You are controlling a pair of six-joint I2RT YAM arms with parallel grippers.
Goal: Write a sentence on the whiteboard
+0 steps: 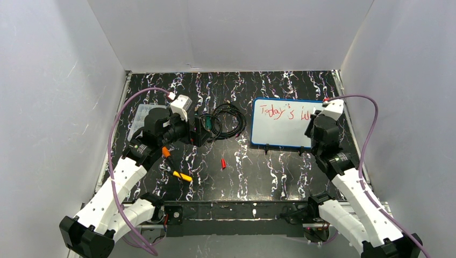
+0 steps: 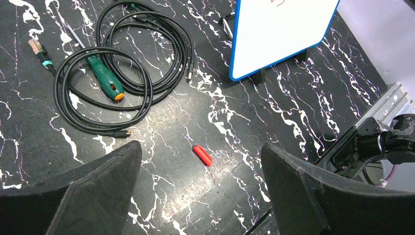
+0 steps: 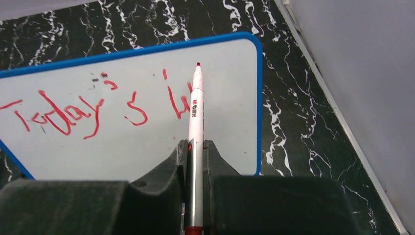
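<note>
The whiteboard with a blue frame stands at the right of the black marbled table. Red lettering of the sentence reads "Today's" followed by two further strokes. My right gripper is shut on a white red-tipped marker, whose tip sits over the board's upper right part, just past the last strokes. My left gripper hangs open above the table's middle, nothing between its fingers. A red marker cap lies on the table below it.
A coiled black cable with a green-handled screwdriver lies left of the board. An orange and a yellow item lie near the left arm. A clear plastic box sits at the far left. White walls enclose the table.
</note>
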